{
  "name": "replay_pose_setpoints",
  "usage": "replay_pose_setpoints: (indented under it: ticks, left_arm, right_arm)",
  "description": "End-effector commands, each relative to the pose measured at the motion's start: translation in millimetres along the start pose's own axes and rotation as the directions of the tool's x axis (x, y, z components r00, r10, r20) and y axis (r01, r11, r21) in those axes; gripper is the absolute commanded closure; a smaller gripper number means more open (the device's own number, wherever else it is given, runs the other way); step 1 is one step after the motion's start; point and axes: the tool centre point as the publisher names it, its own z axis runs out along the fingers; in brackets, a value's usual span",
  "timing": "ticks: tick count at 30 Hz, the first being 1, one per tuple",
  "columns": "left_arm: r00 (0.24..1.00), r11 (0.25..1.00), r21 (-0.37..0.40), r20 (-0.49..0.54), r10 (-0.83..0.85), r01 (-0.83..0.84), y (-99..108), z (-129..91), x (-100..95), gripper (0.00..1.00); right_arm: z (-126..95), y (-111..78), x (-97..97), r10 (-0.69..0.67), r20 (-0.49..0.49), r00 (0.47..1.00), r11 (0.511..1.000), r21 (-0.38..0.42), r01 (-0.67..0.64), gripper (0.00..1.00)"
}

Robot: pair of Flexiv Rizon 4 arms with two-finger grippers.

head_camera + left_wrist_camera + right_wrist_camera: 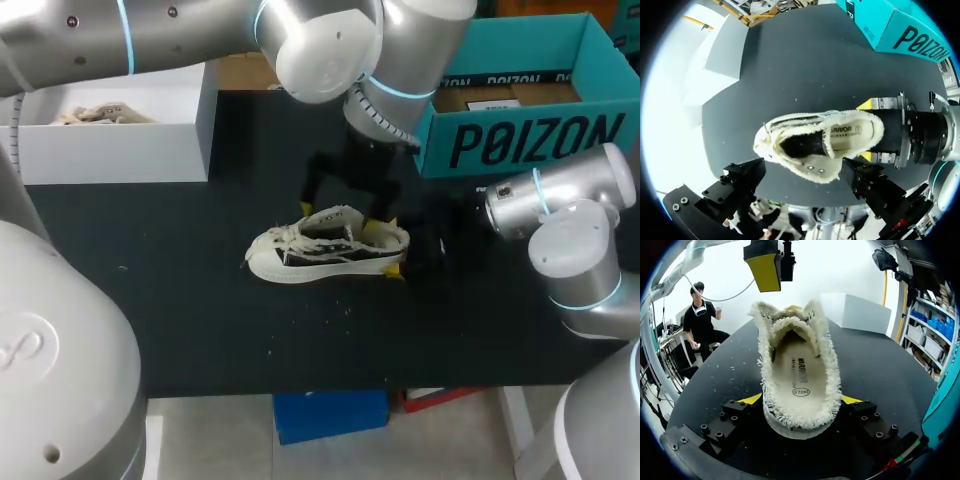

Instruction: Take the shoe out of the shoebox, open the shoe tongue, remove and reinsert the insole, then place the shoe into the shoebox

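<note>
Sideways on the tabletop [180, 300], the shoe [300, 255] lies toe left, its heel clamped by the right hand [393, 248], while the open left hand [802, 169] hangs directly above its mouth.

Seen from the shoe [325, 245], the worktop [180, 310] lies bare from six round to nine o'clock, so a claw could come in low there. At three o'clock the right claw [393, 250] clasps the heel from both sides and blocks that side. The left claw [343, 218] hangs spread just over the shoe's mouth, closing the way from above. The teal shoebox [520, 110] walls off two o'clock, and the white box [110, 130] ten o'clock.
</note>
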Motion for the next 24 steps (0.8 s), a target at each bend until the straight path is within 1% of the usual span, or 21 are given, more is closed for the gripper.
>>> replay_pose_setpoints:
  ticks: [1, 5, 10, 18, 24]
  left_arm:
    - [1.0, 0.999, 0.033, -0.019, 0.0, 0.0, 7.7, 8.4, 8.1, 0.0]
    - [0.998, 0.999, 0.053, -0.059, -0.009, 0.012, 8.8, 13.2, 10.3, 0.0]
    - [0.999, 0.997, 0.073, -0.031, -0.03, 0.032, 10.4, 18.0, 15.7, 0.0]
    - [0.996, 0.995, 0.061, 0.031, -0.079, 0.077, 7.7, 39.5, 20.7, 0.0]
    - [0.994, 0.995, 0.042, 0.052, -0.095, 0.093, 0.1, 50.3, 21.9, 0.0]
  right_arm:
    - [1.9, -0.9, -0.6, 0.001, 0.002, 1.0, 1.0, 0.001, -0.001, 1.0]
    - [1.9, -0.9, -0.6, 0.001, 0.002, 1.0, 1.0, 0.001, -0.001, 1.0]
    - [1.9, -0.9, -0.6, 0.001, 0.002, 1.0, 1.0, 0.001, -0.001, 1.0]
    - [1.9, -0.9, -0.6, 0.001, 0.002, 1.0, 1.0, 0.001, -0.001, 1.0]
    - [1.9, -0.9, -0.6, 0.001, 0.002, 1.0, 1.0, 0.001, -0.001, 1.0]
